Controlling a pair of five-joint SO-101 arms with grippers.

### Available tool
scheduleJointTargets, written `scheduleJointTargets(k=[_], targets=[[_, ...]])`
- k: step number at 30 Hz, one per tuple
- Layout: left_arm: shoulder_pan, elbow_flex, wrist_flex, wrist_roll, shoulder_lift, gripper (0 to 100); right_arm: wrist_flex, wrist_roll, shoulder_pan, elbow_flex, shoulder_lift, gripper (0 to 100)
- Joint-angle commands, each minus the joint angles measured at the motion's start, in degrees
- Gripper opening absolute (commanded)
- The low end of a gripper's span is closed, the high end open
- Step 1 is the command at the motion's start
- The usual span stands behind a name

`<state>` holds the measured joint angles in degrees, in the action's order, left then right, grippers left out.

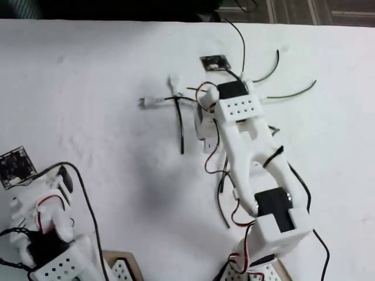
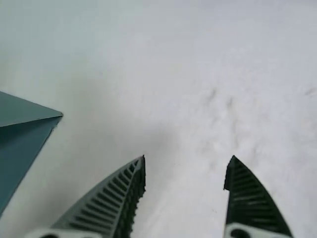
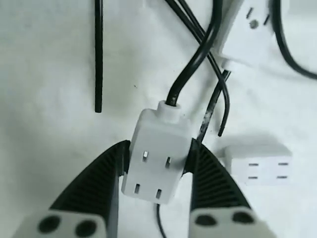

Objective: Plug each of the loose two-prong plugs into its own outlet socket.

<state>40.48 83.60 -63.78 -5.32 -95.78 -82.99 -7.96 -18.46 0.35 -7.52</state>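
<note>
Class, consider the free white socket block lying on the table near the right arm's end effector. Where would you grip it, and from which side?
Probably from above, pinching the two long plain sides of the socket block. It lies flat, clear of the cords, and its long slotted face must stay uncovered for a plug.

We see a white table (image 1: 88, 88) with a faintly pebbled surface. A dark square circuit board is mounted on one arm's wrist at its left edge, and a second dark board on the other arm's wrist farther back, near the middle (what is on them we cannot tell). A teal sharp-cornered panel (image 2: 22, 134) juts over the white surface.
</note>
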Motion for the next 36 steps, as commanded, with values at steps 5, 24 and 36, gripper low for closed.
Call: scheduleJointTargets(k=[5, 24, 36], targets=[[-2.2, 0.5, 1.1, -2.8, -0.5, 27, -0.1, -23.4, -9.5, -0.3, -3.1, 1.9], [-2.2, 0.6, 1.1, -2.9, -0.5, 27, -2.4, -27.4, -18.7, -0.4, -8.2, 26.2], [-5.1, 0.5, 0.9, -2.9, -0.5, 27, -15.1, -18.7, -17.2, -7.6, 7.5, 15.2]])
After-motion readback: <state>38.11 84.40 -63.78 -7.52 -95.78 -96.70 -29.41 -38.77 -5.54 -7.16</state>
